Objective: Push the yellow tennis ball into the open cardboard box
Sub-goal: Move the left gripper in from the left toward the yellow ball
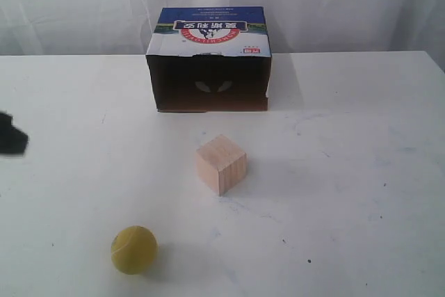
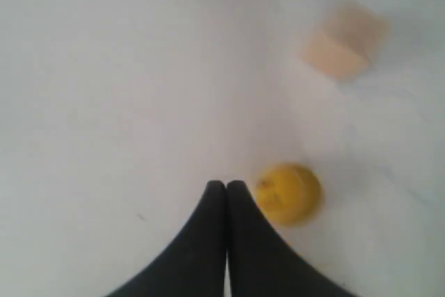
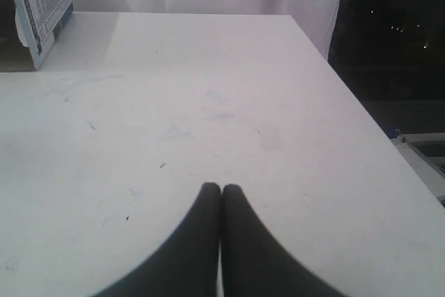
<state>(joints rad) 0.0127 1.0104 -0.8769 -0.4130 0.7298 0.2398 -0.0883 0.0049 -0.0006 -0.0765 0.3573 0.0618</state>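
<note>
The yellow tennis ball (image 1: 133, 249) sits on the counter (image 1: 361, 172) well out from the cardboard box (image 1: 208, 39), on the side its dark open mouth faces and off to the left of that mouth in the exterior view. The wooden cube (image 1: 220, 164) stands between them, just to the right of the straight line from ball to box.

In the left wrist view my left fingers (image 2: 213, 196) are pressed together, holding nothing. The ball shows just beside their tips, off to one side and not in line with them; I can't tell whether they touch. My right fingers (image 3: 208, 196) are pressed together too, over bare counter with only a corner of the box in view.

So I judge the left arm is nearer. I'd get behind the ball, on its side away from the box, and keep the push left of the cube.
</note>
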